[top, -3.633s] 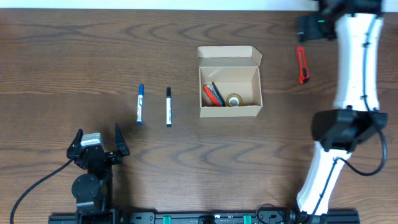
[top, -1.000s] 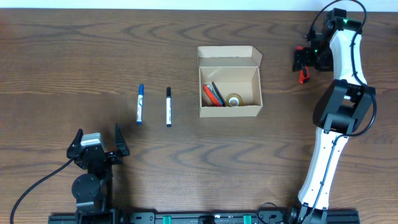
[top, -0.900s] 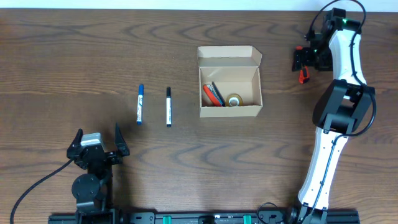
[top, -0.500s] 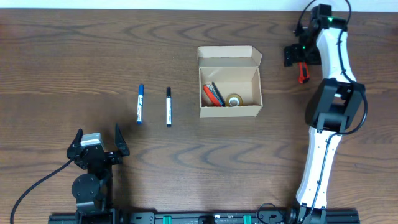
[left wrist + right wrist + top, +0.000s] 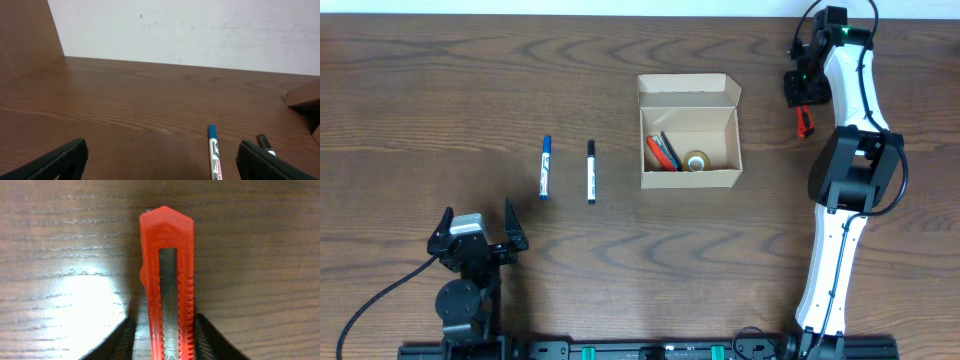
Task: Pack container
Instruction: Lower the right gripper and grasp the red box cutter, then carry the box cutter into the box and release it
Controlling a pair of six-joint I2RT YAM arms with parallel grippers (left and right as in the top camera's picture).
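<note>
Your right gripper is down at the far right of the surface, its fingers closing around the red cutter, which lies flat on the wood. The container sits near the middle, well apart from it, flap open, with a tape roll and some red and dark items inside. Your left gripper rests at the near left, jaws wide apart and empty, facing a blue marker and a black marker.

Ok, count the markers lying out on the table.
2: a blue marker and a black marker, side by side left of the container. Others may be hidden inside it.
</note>
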